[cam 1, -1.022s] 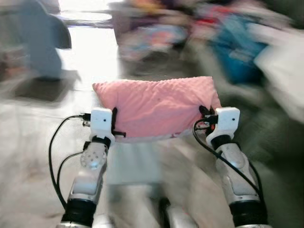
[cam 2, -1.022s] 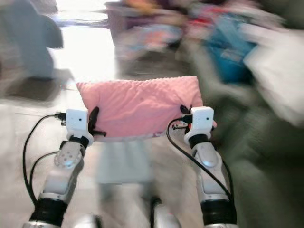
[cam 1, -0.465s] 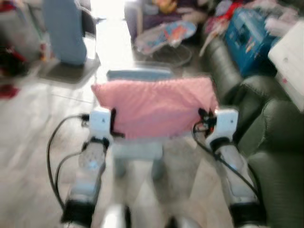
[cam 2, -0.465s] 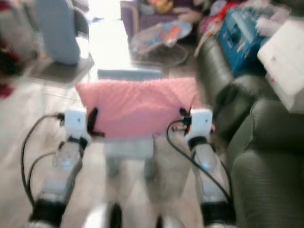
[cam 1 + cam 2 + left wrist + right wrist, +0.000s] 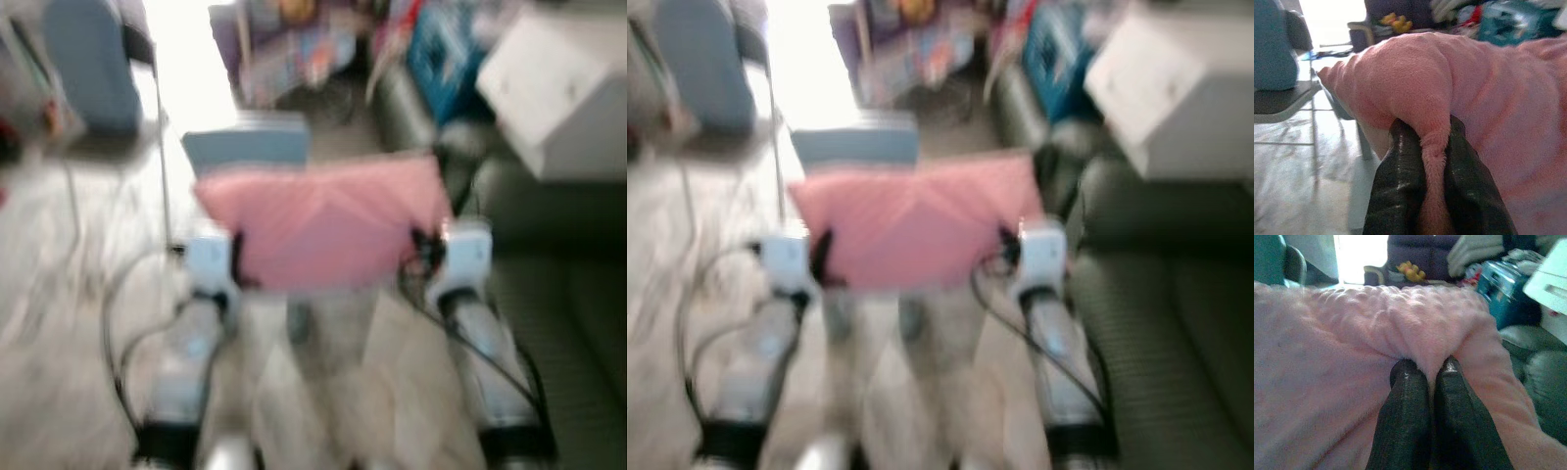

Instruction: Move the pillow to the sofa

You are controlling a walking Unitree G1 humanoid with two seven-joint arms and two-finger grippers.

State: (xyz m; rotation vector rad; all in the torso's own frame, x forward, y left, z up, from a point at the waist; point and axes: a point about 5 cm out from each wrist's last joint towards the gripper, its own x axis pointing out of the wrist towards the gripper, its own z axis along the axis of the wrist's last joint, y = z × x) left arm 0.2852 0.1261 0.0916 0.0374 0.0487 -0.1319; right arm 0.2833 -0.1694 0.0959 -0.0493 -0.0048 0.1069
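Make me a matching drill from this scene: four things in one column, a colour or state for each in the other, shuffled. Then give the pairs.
Things:
1. pillow
2. sofa
3. left hand
4. box

Colour or state:
A. white, resting on the sofa's far end
B. pink, held up at both ends
C. dark green, to the robot's right
D. pinched shut on a fold of pillow

Pairs: 1-B, 2-C, 3-D, 4-A

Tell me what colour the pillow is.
Pink pillow; clearest in the left wrist view.
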